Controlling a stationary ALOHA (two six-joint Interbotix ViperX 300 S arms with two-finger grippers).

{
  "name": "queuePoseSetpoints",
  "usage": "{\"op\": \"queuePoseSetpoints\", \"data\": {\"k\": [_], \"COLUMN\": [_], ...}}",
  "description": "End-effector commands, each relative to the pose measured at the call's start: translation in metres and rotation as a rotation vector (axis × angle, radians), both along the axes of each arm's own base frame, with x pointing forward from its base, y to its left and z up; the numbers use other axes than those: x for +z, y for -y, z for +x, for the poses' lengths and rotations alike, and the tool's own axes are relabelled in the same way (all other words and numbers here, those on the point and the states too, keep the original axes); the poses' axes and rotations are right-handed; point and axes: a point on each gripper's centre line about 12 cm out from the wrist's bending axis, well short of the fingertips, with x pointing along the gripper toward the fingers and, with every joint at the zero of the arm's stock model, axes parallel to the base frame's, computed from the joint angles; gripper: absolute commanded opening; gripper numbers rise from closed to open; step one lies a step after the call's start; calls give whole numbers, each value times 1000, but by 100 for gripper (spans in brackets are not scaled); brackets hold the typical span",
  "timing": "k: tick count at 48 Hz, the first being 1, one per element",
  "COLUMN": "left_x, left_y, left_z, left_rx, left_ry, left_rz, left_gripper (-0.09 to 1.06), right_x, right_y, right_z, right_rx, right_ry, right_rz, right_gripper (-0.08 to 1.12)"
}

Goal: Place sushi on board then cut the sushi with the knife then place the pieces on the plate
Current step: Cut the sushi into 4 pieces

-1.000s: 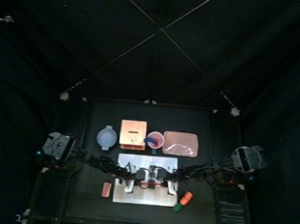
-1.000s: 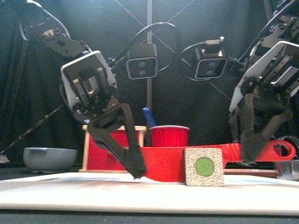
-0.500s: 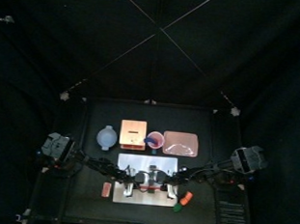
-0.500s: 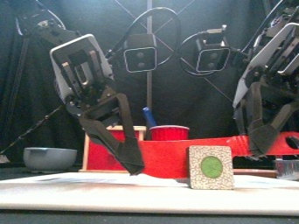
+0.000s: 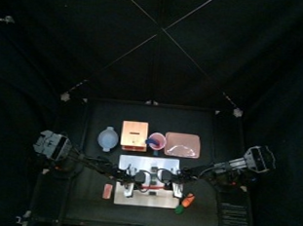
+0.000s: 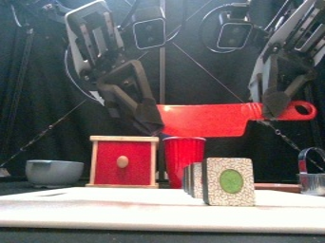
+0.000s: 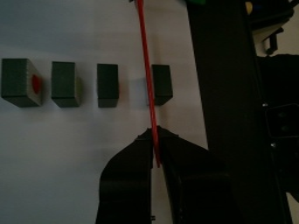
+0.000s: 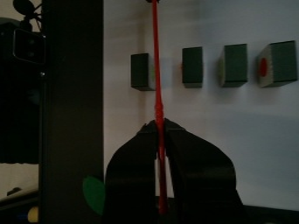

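- Bench (image 5: pixel 89 213): black, carrying all items listed.
- White cutting board (image 6: pixel 89 201): laid across the bottom of the front view.
- Left end effector (image 7: pixel 152 138) and right end effector (image 8: pixel 158 129): each clamped on the red knife (image 6: pixel 203 116).
- Red knife: held level at upper centre, clear above the board.
- Sushi (image 6: pixel 226 180): four dark green pieces stood in a row on the board at lower centre, with gaps between them.

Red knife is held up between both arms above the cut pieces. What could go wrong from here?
1. The red knife is pinched in the fingers of the left gripper and right gripper; uneven motion could twist it loose.
2. The four sushi pieces stand on edge on the white board, one close beside the blade's line; lowering carelessly might topple it.
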Motion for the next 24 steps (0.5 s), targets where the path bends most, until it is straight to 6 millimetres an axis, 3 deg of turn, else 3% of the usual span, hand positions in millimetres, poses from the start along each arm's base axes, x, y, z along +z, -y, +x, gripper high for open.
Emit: {"op": "queuePoseSetpoints", "data": {"k": [1,10,24], "left_x": [15,18,29], "left_y": [-12,-21,-30], "left_z": [4,2,-9], "left_rx": [28,29,36], "left_ry": [42,52,82], "left_rz": [-2,21,36], "left_gripper": [65,76,77], "right_x": [19,27,28], "right_y": [6,12,12], "right_z": [-2,-10,-32], "right_rx": [-2,-8,-9], "right_ry": [55,73,51], "right_rz": [-5,-12,23], "right_gripper": [28,28,28]}}
